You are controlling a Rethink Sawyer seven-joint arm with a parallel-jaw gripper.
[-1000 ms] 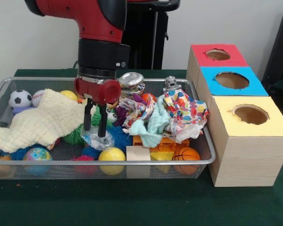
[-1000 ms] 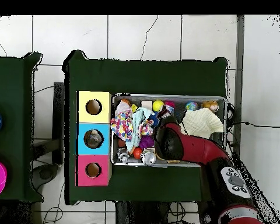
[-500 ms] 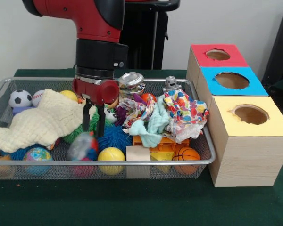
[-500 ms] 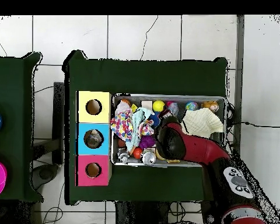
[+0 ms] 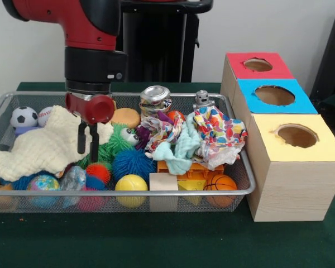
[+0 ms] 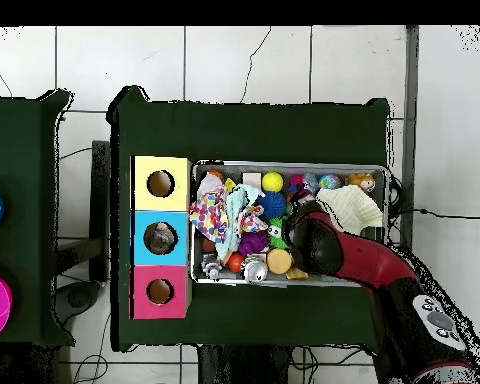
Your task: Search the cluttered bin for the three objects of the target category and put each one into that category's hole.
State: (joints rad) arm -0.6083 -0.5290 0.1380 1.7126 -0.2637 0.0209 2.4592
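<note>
The wire mesh bin [image 5: 156,193] holds balls, cloths and toys; it also shows in the overhead view [image 6: 284,165]. One see-through wrinkly bottle [image 5: 72,181] lies loose against the front rim, between a globe ball and a red spiky ball. My gripper [image 5: 87,153] hangs just above and behind it, over the edge of a cream cloth [image 5: 44,145], open with nothing between its fingers. The other two bottles are hidden. The red-faced hole [image 5: 258,65] tops the farthest box on the right; it also shows in the overhead view [image 6: 160,291]. There my arm [image 6: 329,248] hides the gripper.
A shiny metal can [image 5: 155,98] and a small grey robot toy [image 5: 201,99] stand at the bin's back. Coloured cloths [image 5: 212,134], a green furry toy [image 5: 117,139], a blue spiky ball [image 5: 133,162] and a yellow ball [image 5: 132,184] fill the middle. Blue-faced [image 5: 274,95] and yellow-faced [image 5: 297,135] holes lie nearer.
The bottle left my fingertips, dropped and rolled left to the front rim. My gripper moved left toward the cream cloth, uncovering the green furry toy.
</note>
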